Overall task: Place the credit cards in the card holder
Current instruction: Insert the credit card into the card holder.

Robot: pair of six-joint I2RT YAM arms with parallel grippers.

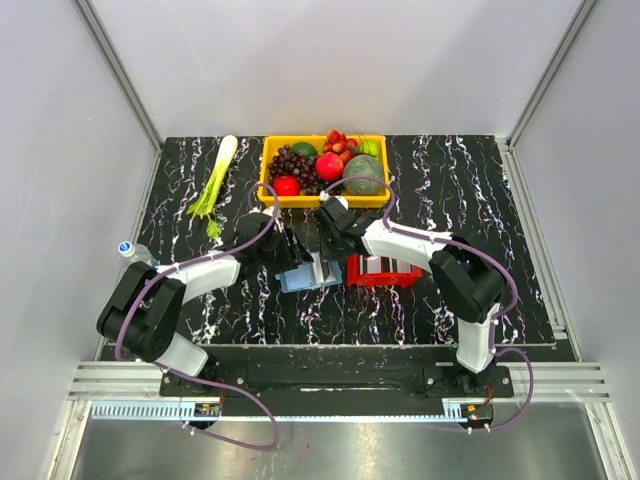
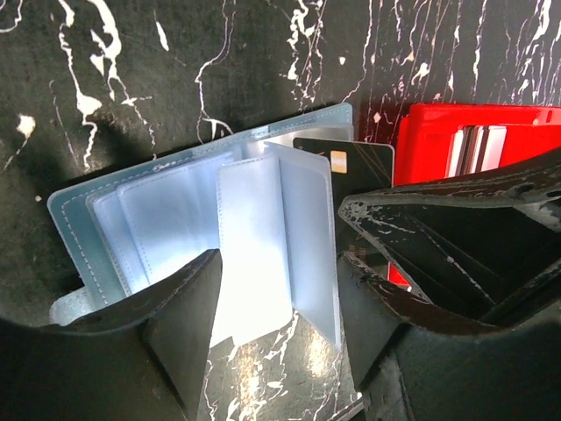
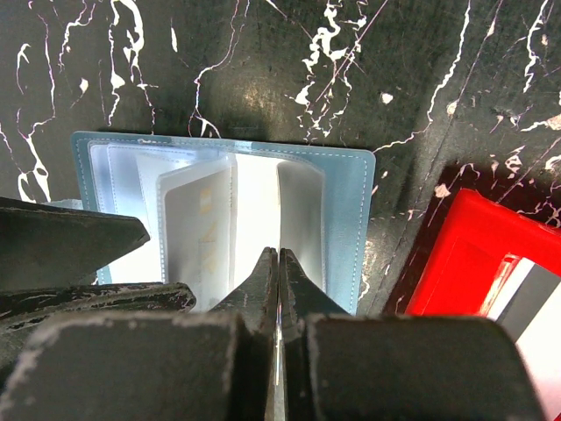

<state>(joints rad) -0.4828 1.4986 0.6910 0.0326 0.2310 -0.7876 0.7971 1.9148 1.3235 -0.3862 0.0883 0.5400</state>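
The blue card holder (image 1: 300, 278) lies open on the black marble table, clear pocket leaves fanned up (image 2: 254, 237) (image 3: 346, 219). A white card (image 3: 197, 237) sits in one pocket. My left gripper (image 1: 292, 250) (image 2: 276, 324) is open, its fingers on either side of the raised leaves at the holder's near edge. My right gripper (image 1: 322, 250) (image 3: 279, 263) is shut on a dark credit card (image 2: 359, 162) with a gold chip, held on edge right above the open leaves. The red tray (image 1: 385, 272) (image 2: 421, 140) (image 3: 456, 254) beside the holder has more cards (image 2: 478, 145) (image 3: 526, 294).
A yellow crate (image 1: 325, 200) of fruit stands just behind both grippers. A leek (image 1: 215, 180) lies at the back left. A plastic bottle (image 1: 135, 252) lies at the table's left edge.
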